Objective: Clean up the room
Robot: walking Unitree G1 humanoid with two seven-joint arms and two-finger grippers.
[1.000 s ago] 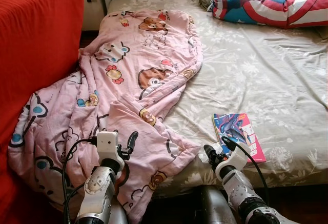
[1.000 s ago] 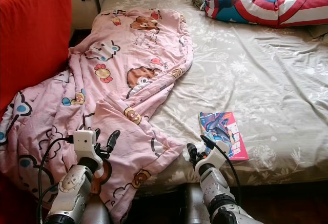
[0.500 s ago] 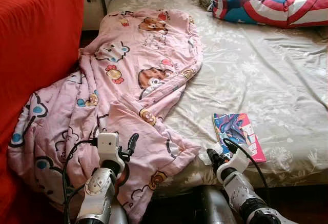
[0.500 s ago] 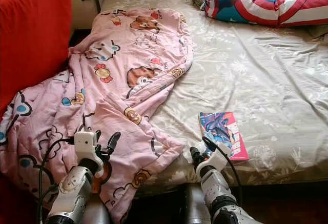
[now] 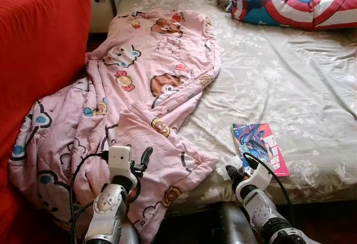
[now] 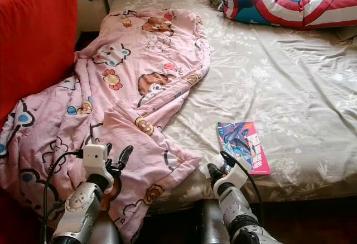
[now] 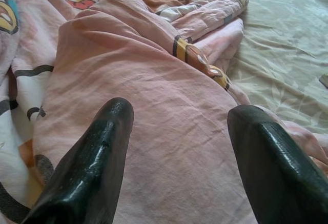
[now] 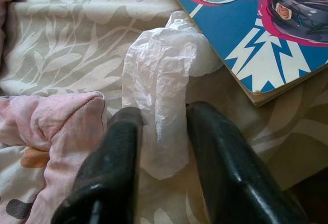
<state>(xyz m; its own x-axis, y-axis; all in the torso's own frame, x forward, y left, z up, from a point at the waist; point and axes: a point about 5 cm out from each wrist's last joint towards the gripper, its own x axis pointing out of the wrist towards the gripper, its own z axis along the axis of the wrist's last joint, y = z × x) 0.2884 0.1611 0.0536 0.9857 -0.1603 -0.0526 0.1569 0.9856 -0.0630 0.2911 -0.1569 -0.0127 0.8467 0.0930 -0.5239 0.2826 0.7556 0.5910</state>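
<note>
Right gripper (image 8: pixel 156 131): fingers narrowed around a crumpled white tissue (image 8: pixel 161 80), which sits between them on the bed (image 5: pixel 290 71) edge. The tissue touches the near corner of a comic book (image 5: pixel 260 147) and lies just beside the pink blanket (image 5: pixel 145 99) corner. In the eye views the tissue sits at 5 o'clock, near the front edge of the mattress.

Left gripper (image 7: pixel 179 152): fingers spread wide, holding nothing, poised above the blanket at 7 o'clock.

The book cover shows cartoon art; any lettering is too small to read. A star-and-stripe pillow (image 5: pixel 290 6) lies at 1 o'clock. A red sofa (image 5: pixel 39 60) stands at 10 o'clock.
</note>
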